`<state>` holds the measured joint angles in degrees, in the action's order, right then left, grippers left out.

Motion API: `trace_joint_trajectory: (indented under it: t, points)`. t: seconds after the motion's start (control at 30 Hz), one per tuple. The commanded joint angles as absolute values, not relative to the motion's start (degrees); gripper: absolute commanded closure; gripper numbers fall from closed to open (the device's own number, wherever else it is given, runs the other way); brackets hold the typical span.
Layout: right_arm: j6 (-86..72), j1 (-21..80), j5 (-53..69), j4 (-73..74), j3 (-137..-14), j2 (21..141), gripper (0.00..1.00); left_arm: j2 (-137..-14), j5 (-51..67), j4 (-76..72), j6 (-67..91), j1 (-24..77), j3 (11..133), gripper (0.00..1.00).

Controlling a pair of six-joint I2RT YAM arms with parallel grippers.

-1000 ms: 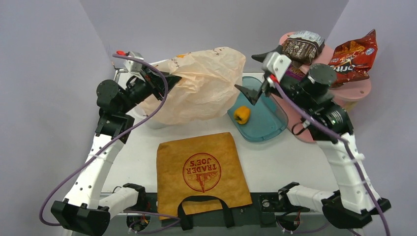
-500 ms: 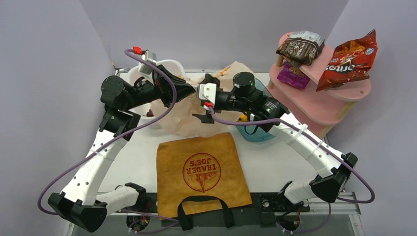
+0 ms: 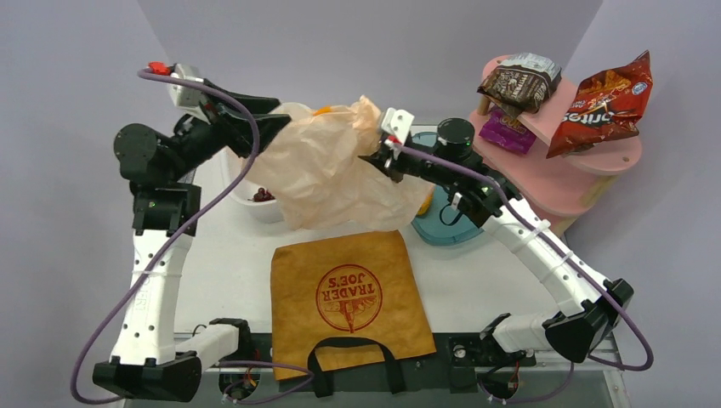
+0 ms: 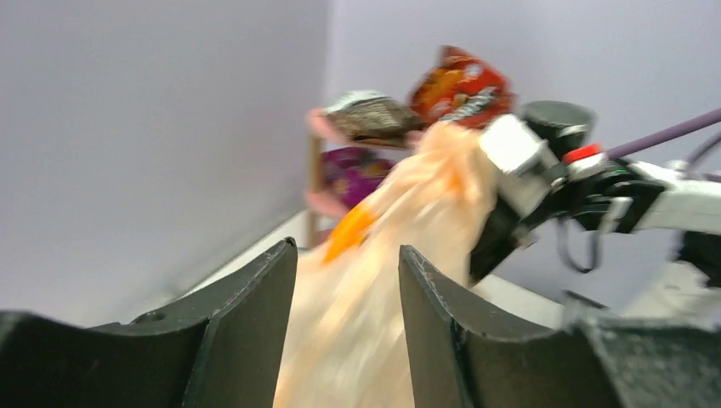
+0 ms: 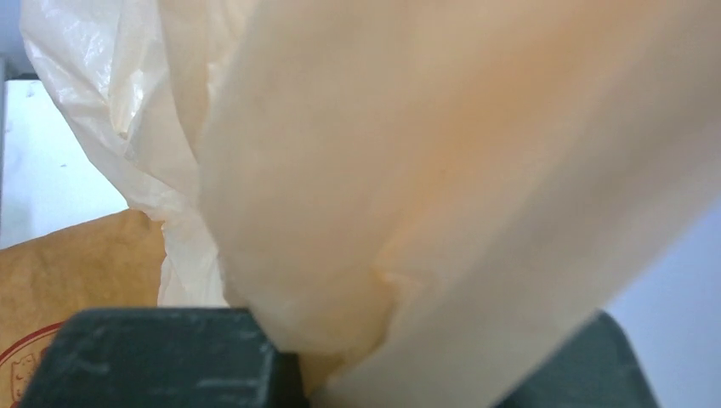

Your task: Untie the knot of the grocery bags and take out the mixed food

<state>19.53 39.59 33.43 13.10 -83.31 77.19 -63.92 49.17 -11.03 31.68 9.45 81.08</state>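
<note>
The peach plastic bag [image 3: 327, 174] hangs bunched above the table's far middle, blurred in the left wrist view [image 4: 400, 255]. My right gripper [image 3: 374, 160] is shut on its right upper edge, and film fills the right wrist view [image 5: 340, 382]. My left gripper [image 3: 279, 125] stands open at the bag's left top, with nothing in the gap between its jaws [image 4: 344, 255]. The brown Trader Joe's tote [image 3: 349, 289] lies flat in front. A yellow pepper [image 3: 424, 204] peeks out in the teal tub [image 3: 455, 228]. Dark grapes [image 3: 263, 195] sit in a white tub. The Doritos bag [image 3: 605, 100] and brown snack bag [image 3: 519, 83] rest on the pink shelf.
The pink two-level shelf [image 3: 587, 161] stands at the back right, with a purple packet [image 3: 508, 133] on its lower level. The white tub [image 3: 259, 208] is half hidden under the bag at the back left. Grey walls close in on both sides and behind.
The right arm swung from above the teal tub down to the bag and shut on it. The left gripper opened from its shut hold and pulled back up to the left.
</note>
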Motion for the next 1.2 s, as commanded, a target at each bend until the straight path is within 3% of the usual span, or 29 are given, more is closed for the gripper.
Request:
trace_joint_trajectory:
  t: [0.0, 0.07, 0.17, 0.37, 0.53, 0.73, 1.0, 1.17]
  points:
    - [13.07, 35.26, 35.72, 7.87, -81.52, 72.34, 1.0, -61.11, 51.95, 0.11, 19.65, -0.25, 84.1, 0.54]
    - [11.81, 34.3, 37.34, 7.09, -81.7, 71.91, 1.0, -60.33, 53.54, 6.91, 12.85, -1.58, 83.03, 0.53]
    - [7.33, 34.18, 40.26, 3.08, -82.23, 71.96, 1.0, -59.7, 55.84, 3.12, 10.57, -1.0, 76.33, 0.53]
    - [-3.62, 36.32, 41.09, -7.0, -83.33, 74.95, 1.0, -64.51, 54.88, -1.35, 8.46, 12.54, 74.5, 0.53]
    - [-18.73, 37.48, 41.36, -16.27, -85.14, 78.98, 1.0, -63.86, 49.5, -15.41, 13.61, 22.91, 69.59, 0.52]
    - [-36.36, 37.44, 45.62, -27.52, -84.7, 82.43, 1.0, -62.47, 39.22, -23.03, 14.09, 25.43, 66.93, 0.52]
    - [-44.59, 36.23, 48.56, -31.79, -84.17, 84.04, 1.0, -62.81, 25.38, -9.4, 7.49, 27.57, 71.96, 0.52]
    - [-45.24, 36.14, 49.85, -31.26, -84.79, 84.34, 1.0, -62.12, 22.34, -6.61, 6.8, 28.52, 72.58, 0.28]
